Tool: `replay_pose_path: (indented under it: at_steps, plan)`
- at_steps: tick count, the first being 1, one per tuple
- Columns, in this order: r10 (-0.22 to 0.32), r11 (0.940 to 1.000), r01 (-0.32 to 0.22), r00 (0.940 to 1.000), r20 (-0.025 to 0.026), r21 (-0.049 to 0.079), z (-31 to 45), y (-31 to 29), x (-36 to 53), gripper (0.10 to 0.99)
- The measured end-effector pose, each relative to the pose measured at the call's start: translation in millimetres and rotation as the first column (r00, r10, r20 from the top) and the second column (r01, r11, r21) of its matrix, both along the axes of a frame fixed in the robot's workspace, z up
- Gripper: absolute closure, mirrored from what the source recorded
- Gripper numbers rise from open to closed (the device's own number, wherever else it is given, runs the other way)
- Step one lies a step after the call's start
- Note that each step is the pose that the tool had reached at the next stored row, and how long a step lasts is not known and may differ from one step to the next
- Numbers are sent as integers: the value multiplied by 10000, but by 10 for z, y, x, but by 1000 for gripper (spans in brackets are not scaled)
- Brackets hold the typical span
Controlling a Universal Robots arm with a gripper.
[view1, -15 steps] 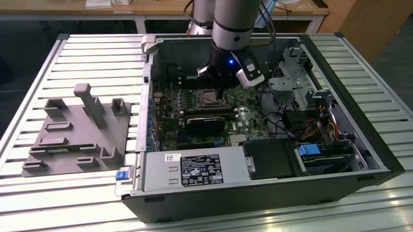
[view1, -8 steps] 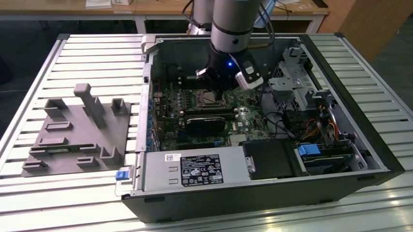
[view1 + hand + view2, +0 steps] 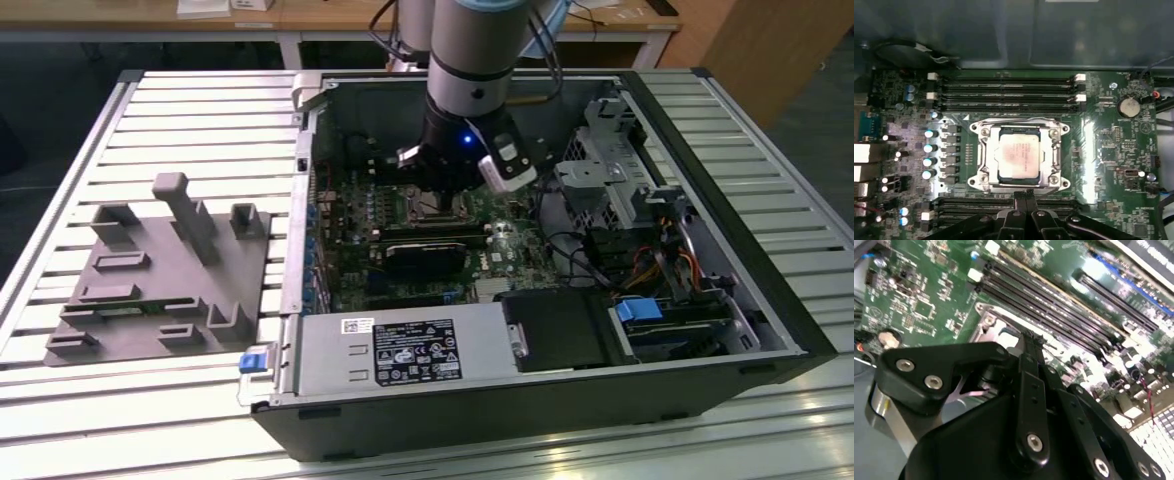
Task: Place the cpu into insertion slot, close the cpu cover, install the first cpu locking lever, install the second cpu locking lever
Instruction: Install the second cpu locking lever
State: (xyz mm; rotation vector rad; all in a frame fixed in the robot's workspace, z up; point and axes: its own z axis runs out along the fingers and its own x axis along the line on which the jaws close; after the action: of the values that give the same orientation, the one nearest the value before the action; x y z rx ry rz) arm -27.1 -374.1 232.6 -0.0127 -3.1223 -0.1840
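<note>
The cpu (image 3: pixel 1019 155), a pale silvery square chip, lies flat inside the insertion slot (image 3: pixel 977 182) on the green board. The cpu cover (image 3: pixel 985 150), a thin silvery frame, lies down around the chip, whose face shows through its window. My gripper (image 3: pixel 1024 201) hangs just over the socket's edge with its two black fingers pressed together and nothing between them. The second wrist view has the same shut fingers (image 3: pixel 1030 340) above the socket's metal rim (image 3: pixel 988 320). In the exterior view my gripper (image 3: pixel 435 190) reaches down into the open computer case over the socket (image 3: pixel 434 208).
Black memory slots (image 3: pixel 1006 95) run along both sides of the socket. A coin battery (image 3: pixel 1128 106) and capacitors (image 3: pixel 929 150) stand nearby. The case walls (image 3: pixel 307 200), a drive cage (image 3: pixel 607 170), cables and a power supply (image 3: pixel 400 352) ring the board. A grey fixture (image 3: pixel 167 270) sits outside.
</note>
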Motion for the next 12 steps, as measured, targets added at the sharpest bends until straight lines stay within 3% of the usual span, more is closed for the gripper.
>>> replay_pose_path:
  at_steps: [12]
  plan:
    - [0,10000,0,10000,0,4,-5,-69,-131,980]
